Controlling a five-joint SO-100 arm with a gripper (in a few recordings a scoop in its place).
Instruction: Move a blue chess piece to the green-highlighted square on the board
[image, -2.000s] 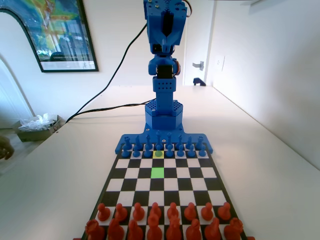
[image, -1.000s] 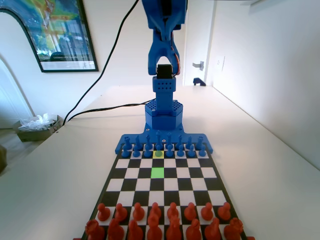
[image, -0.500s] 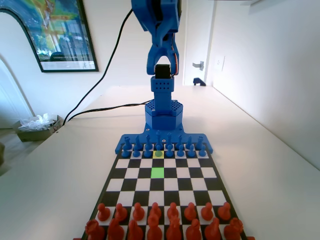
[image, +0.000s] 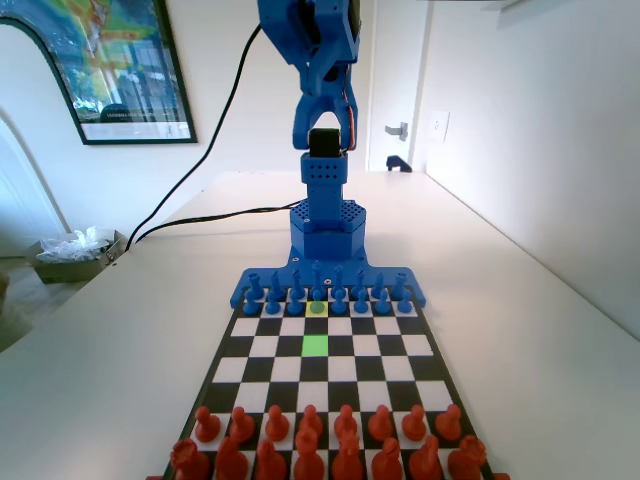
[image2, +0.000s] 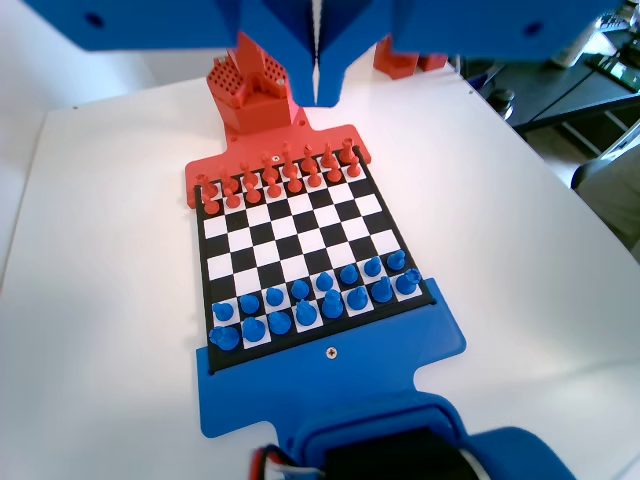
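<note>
One board (image: 400, 345) lies on one table (image: 130, 330). In the wrist view sixteen blue pieces (image2: 300, 312) stand in two rows of eight at the board's six o'clock end, eight of them pawns, and the red pieces (image2: 280, 178) crowd the twelve o'clock end in two rows, too small to count surely. In the fixed view there is one green-highlighted square (image: 315, 345) and one pale yellow square (image: 317, 310) at its twelve o'clock.

Bright, even daylight, soft shadows, both views sharp, slight wide-angle bending at edges
</note>
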